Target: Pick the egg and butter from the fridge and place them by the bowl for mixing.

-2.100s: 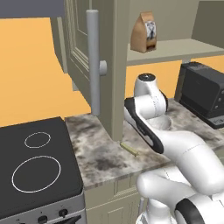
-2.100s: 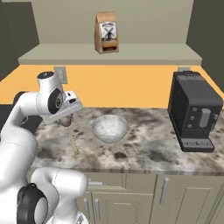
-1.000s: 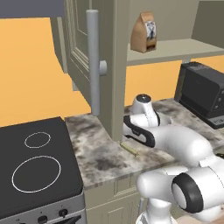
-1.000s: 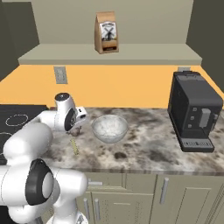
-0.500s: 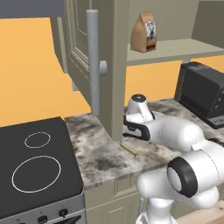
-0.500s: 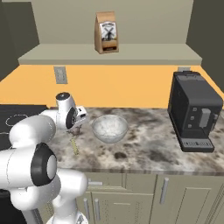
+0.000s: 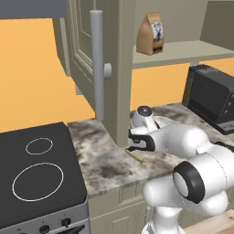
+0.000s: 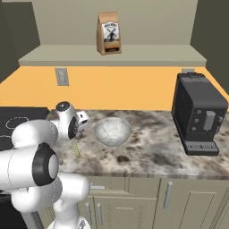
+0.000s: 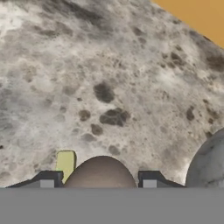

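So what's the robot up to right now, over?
Jaws shut on the egg, low over the counter. Butter already down on the counter, left of the bowl. Nothing blocking the drop spot.

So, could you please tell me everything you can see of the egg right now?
The egg is a smooth, tan-brown, rounded ball, seen in the hand view between the dark fingertips of the gripper, which looks shut on it. Its lower part is cut off. It hangs over the speckled marble counter, with the pale yellow butter lying just beside it and the bowl rim close by.
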